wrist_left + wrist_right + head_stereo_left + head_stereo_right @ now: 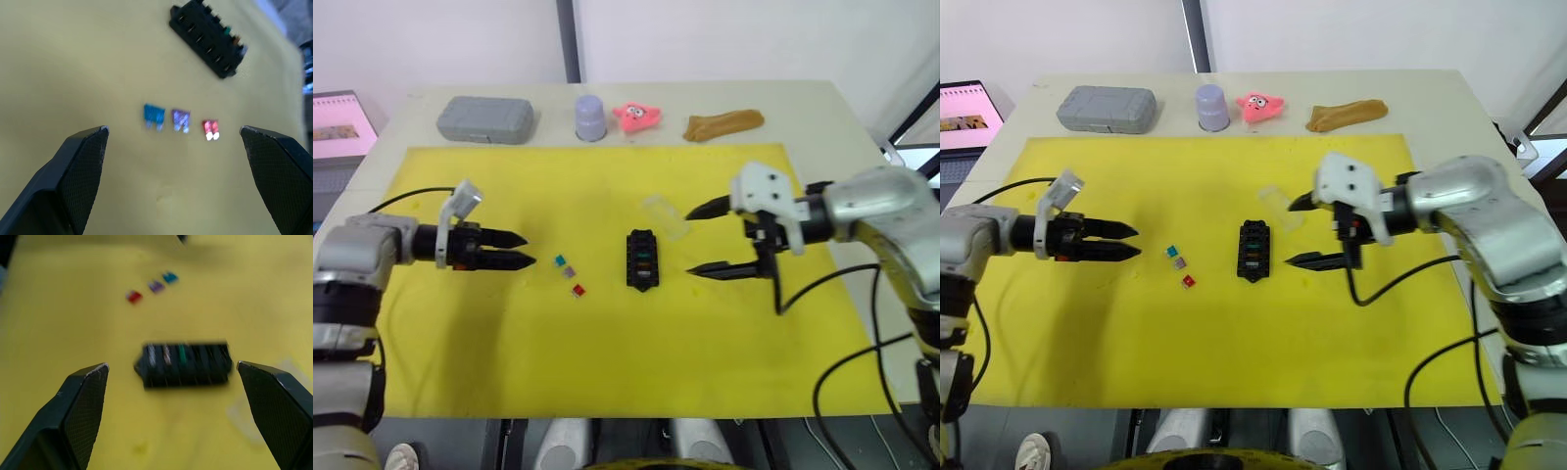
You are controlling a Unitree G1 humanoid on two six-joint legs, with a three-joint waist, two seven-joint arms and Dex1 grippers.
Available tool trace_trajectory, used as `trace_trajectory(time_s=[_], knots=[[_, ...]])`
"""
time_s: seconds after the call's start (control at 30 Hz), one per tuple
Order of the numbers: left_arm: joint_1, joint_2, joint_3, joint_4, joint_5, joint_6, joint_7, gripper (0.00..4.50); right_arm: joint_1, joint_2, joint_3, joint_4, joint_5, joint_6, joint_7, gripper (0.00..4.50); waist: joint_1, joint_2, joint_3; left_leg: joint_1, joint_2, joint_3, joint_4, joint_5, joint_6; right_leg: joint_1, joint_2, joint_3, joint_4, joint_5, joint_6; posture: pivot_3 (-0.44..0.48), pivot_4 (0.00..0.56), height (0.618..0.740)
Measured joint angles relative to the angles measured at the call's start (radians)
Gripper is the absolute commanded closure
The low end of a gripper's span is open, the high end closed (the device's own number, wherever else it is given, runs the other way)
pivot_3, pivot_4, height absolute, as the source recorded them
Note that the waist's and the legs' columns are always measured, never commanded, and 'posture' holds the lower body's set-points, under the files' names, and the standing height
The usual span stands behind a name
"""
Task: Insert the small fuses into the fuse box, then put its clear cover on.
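Note:
The black fuse box (642,259) lies in the middle of the yellow mat (607,352), with three fuses seated in slots at one end of it (166,355). Three loose small fuses lie in a row to its left: teal (560,260), purple-grey (569,271) and red (578,291). The clear cover (664,215) lies flat just behind and right of the box. My left gripper (525,250) is open and low, pointing at the loose fuses from the left. On the box's right, my right gripper (690,243) is open and empty, its fingers pointing at the box.
Along the table's back edge stand a grey rounded case (485,118), a lavender cup (590,117), a pink star toy (638,116) and a brown lump (722,124). A screen (337,122) sits off the table's left.

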Motion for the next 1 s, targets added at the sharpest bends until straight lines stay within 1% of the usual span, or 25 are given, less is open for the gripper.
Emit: trace_trajectory(time_s=[0.07, 0.13, 0.17, 0.37, 0.53, 0.67, 0.8, 1.0], knots=[[-0.035, -0.017, -0.035, 0.066, 0.010, 0.019, -0.018, 0.77, -0.028, 0.035, 0.034, -0.010, -0.001, 0.019, -0.017, 0.00, 0.000, 0.000, 0.000, 0.000, 0.000, 0.000, 0.000, 0.000, 0.000, 0.000, 0.000, 0.000, 0.000, 0.000, 0.000, 0.000, 0.150, 0.740], [-0.063, -0.026, -0.056, 0.133, 0.024, 0.035, -0.033, 1.76, -0.047, 0.058, 0.053, -0.013, 0.000, 0.034, -0.031, 0.00, 0.000, 0.000, 0.000, 0.000, 0.000, 0.000, 0.000, 0.000, -0.001, 0.000, 0.000, 0.000, 0.000, 0.000, 0.000, 0.000, 0.150, 0.740], [-0.088, -0.034, -0.068, 0.182, 0.032, 0.045, -0.045, 2.10, -0.055, 0.066, 0.060, -0.013, 0.000, 0.043, -0.039, 0.00, 0.000, 0.000, 0.000, 0.000, 0.000, 0.000, 0.000, 0.000, -0.001, 0.000, 0.000, 0.000, 0.000, 0.000, 0.000, 0.000, 0.150, 0.740], [-0.177, -0.096, -0.115, 0.381, 0.087, 0.076, -0.081, 2.10, -0.086, 0.110, 0.082, -0.040, 0.012, 0.095, -0.065, 0.00, 0.001, 0.000, 0.000, 0.000, -0.002, -0.001, 0.000, 0.000, -0.001, 0.000, -0.001, 0.000, 0.000, 0.000, 0.000, 0.000, 0.150, 0.740], [-0.230, -0.127, -0.149, 0.465, 0.110, 0.064, -0.093, 2.10, -0.091, 0.130, 0.101, -0.053, 0.023, 0.141, -0.093, 0.00, 0.000, 0.000, 0.000, 0.000, -0.001, -0.001, 0.000, 0.001, -0.001, 0.000, -0.001, 0.000, 0.001, 0.000, 0.000, 0.000, 0.150, 0.740], [-0.247, -0.147, -0.156, 0.504, 0.112, 0.049, -0.095, 2.10, -0.091, 0.132, 0.101, -0.063, 0.028, 0.156, -0.110, 0.00, 0.002, 0.000, 0.000, 0.000, -0.002, -0.001, 0.000, 0.001, -0.001, 0.000, -0.002, -0.001, 0.001, 0.000, 0.000, 0.000, 0.150, 0.740], [-0.260, -0.147, -0.219, 0.490, 0.098, 0.044, -0.095, 2.10, -0.091, 0.131, 0.101, -0.075, 0.033, 0.167, -0.125, 0.00, 0.003, 0.000, 0.000, 0.000, -0.002, -0.001, 0.000, 0.001, -0.001, 0.000, -0.003, 0.000, 0.001, 0.000, 0.000, 0.000, 0.150, 0.740], [-0.268, -0.147, -0.274, 0.479, 0.056, 0.043, -0.094, 2.10, -0.091, 0.131, 0.101, -0.087, 0.041, 0.180, -0.142, 0.00, 0.004, 0.000, 0.000, 0.000, -0.002, -0.001, 0.000, 0.001, -0.001, 0.000, -0.003, 0.000, 0.001, 0.000, 0.000, 0.000, 0.150, 0.740]])
